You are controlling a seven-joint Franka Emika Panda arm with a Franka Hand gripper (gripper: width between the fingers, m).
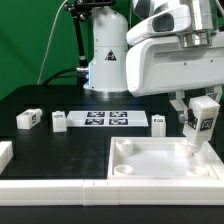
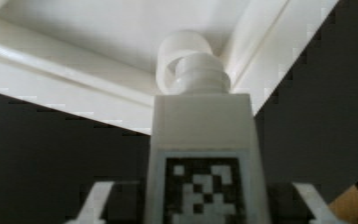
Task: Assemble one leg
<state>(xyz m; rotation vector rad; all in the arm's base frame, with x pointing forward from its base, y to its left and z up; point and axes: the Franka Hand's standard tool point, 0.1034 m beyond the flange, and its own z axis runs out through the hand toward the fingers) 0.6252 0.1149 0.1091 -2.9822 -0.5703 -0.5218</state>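
The worktop (image 1: 45, 98) is a flat black surface. The marker board (image 1: 105, 119) lies at its centre. Three loose legs lie in a row with that board. The outer leg (image 1: 28, 120) and the inner leg (image 1: 58, 121) sit toward the exterior view's left. The third leg (image 1: 158, 122) sits just beside the board's opposite end. The white tray-like part (image 1: 116, 158) rests nearer the front, toward the exterior view's right. A white rail (image 1: 50, 186) runs along the front edge.

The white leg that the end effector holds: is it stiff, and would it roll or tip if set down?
The leg is probably stiff: it looks like a solid, straight block in the end effector. It would hardly roll, since its faces look flat. Standing on its narrow round tip, it would likely fall over.
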